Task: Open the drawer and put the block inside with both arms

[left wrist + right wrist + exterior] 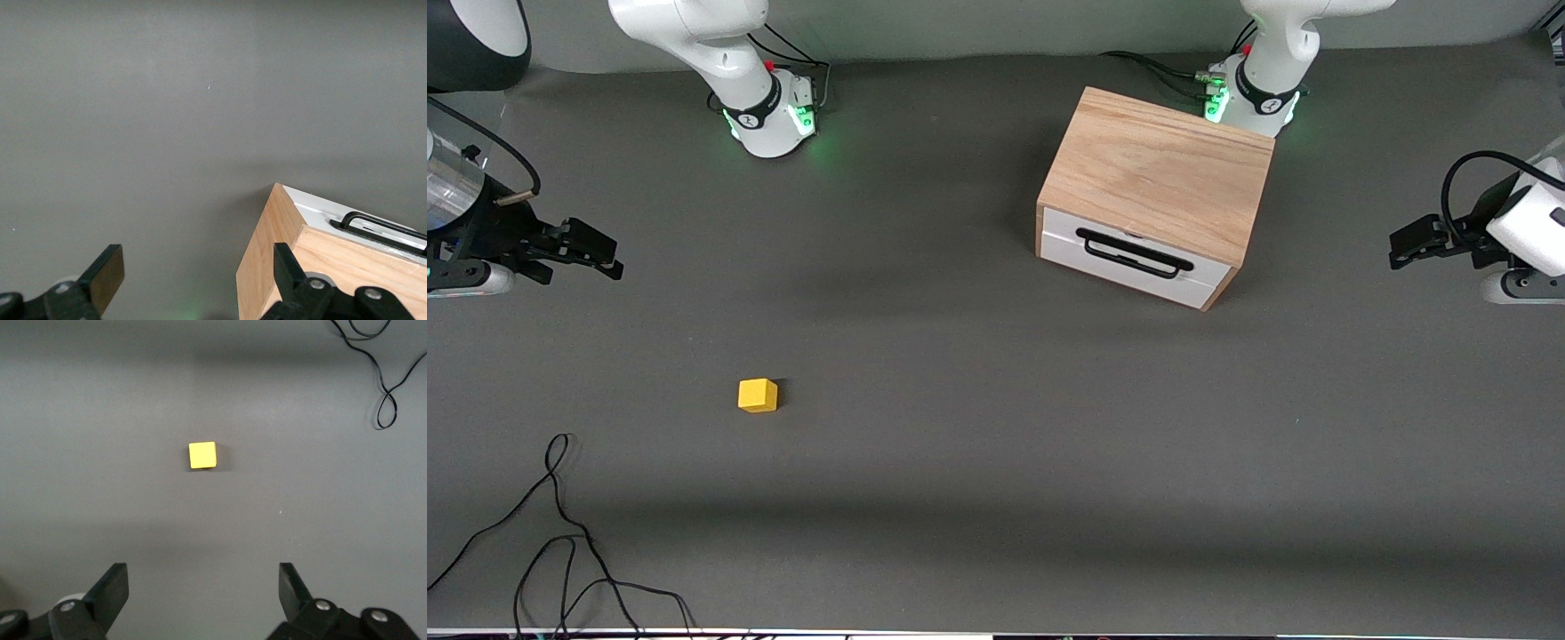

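The light-wood cabinet [1160,173] stands near the left arm's base. Its drawer [1129,262] is closed, showing a white front and black bar handle [1134,253]. The yellow block [758,395] lies on the grey table toward the right arm's end, nearer the front camera than the cabinet. My left gripper [1398,249] is open and empty at the left arm's end of the table; its wrist view [197,260] shows the cabinet corner [277,247] and the handle [380,230]. My right gripper [609,253] is open and empty at the right arm's end; in its wrist view [201,577] the block [202,455] lies apart from the fingers.
A loose black cable [560,524] lies on the table near the front camera at the right arm's end, also seen in the right wrist view [383,380]. The grey table [996,427] spreads between block and cabinet.
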Available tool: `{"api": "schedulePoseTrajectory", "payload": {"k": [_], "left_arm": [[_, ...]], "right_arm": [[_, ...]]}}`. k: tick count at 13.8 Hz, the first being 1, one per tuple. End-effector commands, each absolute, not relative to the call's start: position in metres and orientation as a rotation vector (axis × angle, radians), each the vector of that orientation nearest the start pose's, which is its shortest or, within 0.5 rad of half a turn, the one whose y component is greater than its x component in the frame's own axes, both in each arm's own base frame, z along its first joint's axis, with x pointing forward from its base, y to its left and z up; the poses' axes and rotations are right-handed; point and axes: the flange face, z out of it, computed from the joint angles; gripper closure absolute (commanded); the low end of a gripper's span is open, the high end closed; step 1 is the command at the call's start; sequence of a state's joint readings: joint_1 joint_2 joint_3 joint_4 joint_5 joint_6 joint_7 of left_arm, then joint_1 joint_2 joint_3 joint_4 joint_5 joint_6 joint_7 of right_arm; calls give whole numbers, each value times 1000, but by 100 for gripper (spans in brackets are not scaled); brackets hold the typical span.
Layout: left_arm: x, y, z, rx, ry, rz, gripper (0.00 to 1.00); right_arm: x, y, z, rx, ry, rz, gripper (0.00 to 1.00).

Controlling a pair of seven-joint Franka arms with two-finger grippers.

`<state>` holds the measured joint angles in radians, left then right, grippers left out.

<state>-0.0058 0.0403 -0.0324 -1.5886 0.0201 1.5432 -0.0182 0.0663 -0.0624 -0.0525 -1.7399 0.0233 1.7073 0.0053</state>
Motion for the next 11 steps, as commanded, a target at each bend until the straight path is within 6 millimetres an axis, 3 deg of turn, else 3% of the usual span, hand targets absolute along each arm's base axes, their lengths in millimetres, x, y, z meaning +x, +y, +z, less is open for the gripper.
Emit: {"api": "schedulePoseTrajectory", "payload": {"k": [1,7,8,9,10,11], "left_arm": [[562,-18,594,-3108,57,145,0],[565,-18,591,-3110,38,149,0],[574,-19,576,-3118,39,164,0],[589,-21,548,-3117,38,212,0],[603,-20,547,-3116,58,155,0],[606,-17,559,-3111,55,112,0]], "right_arm": [[546,9,593,-3130,-1,-33,0],[547,7,588,-3129,-3,-2,0],[549,7,584,-3129,-3,3,0],[550,8,582,-3130,-3,5,0],[551,8,581,-3130,-3,5,0],[554,8,576,-3130,-3,15,0]]}}
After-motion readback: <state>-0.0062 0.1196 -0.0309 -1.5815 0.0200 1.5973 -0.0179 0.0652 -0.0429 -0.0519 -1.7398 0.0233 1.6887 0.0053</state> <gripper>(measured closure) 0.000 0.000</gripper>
